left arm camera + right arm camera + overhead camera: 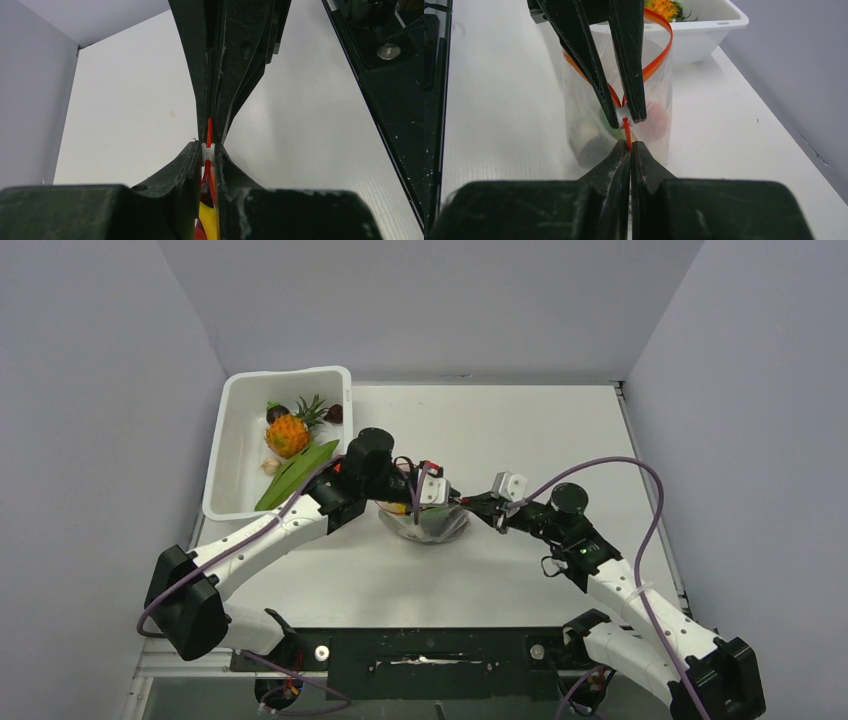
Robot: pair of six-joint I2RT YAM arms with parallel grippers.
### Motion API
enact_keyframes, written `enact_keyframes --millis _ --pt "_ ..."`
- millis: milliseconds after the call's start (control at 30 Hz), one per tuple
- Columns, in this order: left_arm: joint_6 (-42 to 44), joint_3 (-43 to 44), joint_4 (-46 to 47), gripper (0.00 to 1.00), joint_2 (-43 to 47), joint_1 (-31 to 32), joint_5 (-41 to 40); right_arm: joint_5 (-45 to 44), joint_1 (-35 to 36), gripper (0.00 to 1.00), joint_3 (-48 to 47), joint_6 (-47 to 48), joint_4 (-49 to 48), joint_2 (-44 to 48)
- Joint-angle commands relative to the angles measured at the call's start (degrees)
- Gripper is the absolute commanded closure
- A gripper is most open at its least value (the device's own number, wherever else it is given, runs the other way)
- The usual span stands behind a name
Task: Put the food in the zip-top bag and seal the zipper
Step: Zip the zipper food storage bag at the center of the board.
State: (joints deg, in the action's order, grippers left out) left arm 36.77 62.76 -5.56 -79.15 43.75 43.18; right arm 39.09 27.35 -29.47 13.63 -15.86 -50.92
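**Both end effectors at the bag mouth.** My left gripper (207,149) is closed, its two fingers clamped on the small white slider (625,114) that rides on the zipper (659,52). My right gripper (629,145) is also closed, with a slight gap between the jaws. It pinches the red-orange strip itself, just beside the slider. The fingertips of the two grippers nearly touch, tip facing tip, with the strip running straight between them.

**Bag.** The zip-top bag (432,525) hangs upright beneath both grippers near the middle of the table (560,430). In the right wrist view, the strip beyond the slider parts into an open loop, so that stretch of the mouth is unsealed.

**Contents.** Through the clear plastic I see a red-orange round fruit (655,119) and a yellow banana (207,221). A green piece and a dark piece are also visible, but both are too blurred to name.

**Remaining food.** The white tub (232,455) sits at the far left of the table, close beside the bag. It holds the pineapple (287,435) and the long green pod (297,473), whose near end lies across the tub's rim.
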Motion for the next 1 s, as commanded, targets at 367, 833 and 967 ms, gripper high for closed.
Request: enact_keyframes --millis 367,833,967 --pt "2.1 2.6 -4.9 1.0 4.4 -4.3 -1.2 -10.5 -3.3 1.0 2.8 -6.8 -7.6 4.4" --pt "1.5 -0.4 -6.0 1.0 8.3 -6.1 -3.0 -16.1 -4.9 1.0 3.8 -10.6 -5.7 7.0" --pt "1.2 -1.3 -5.8 1.0 9.2 -6.2 -3.0 -16.5 -5.3 1.0 3.8 -11.3 -5.2 7.6"
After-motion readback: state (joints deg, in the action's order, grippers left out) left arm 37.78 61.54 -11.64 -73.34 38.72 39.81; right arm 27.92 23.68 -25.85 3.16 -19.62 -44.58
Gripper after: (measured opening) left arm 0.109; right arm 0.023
